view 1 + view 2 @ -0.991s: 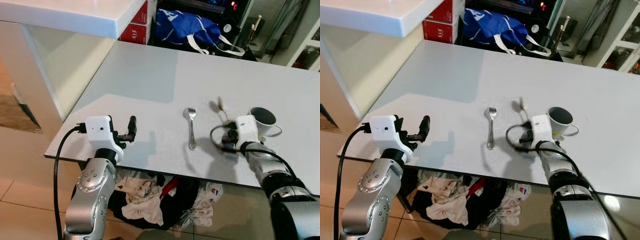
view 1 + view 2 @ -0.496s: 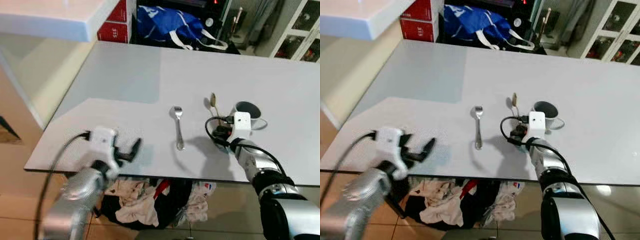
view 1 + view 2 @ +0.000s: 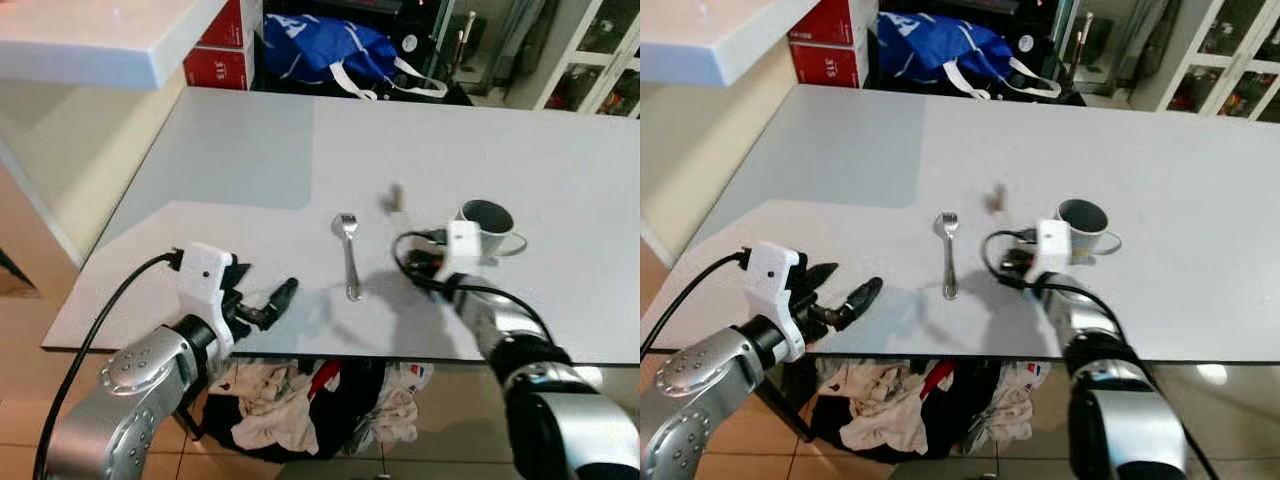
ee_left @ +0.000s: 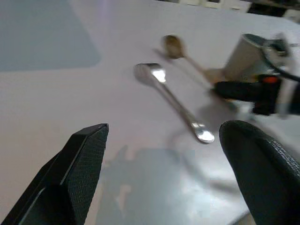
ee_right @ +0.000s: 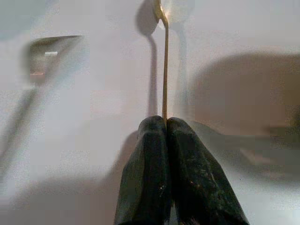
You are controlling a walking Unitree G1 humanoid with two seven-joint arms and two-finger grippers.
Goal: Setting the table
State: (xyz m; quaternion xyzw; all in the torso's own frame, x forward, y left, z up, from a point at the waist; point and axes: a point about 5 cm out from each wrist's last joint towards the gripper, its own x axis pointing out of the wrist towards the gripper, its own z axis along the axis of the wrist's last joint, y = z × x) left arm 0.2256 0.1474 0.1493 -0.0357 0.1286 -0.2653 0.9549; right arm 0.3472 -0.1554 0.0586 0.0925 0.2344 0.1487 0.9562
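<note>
Fork point(image 3: 348, 255) & cup point(image 3: 487, 226) already on table point(image 3: 250, 160); right gripper point(image 5: 165, 123) pinches spoon point(image 5: 164, 70), not yet laid. Left gripper point(image 4: 164, 173) fingers wide, empty.

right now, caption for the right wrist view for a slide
Right gripper shut on a thin spoon above the white table.

red boxes point(image 3: 228, 48) with small white print, too blurred to read
</note>
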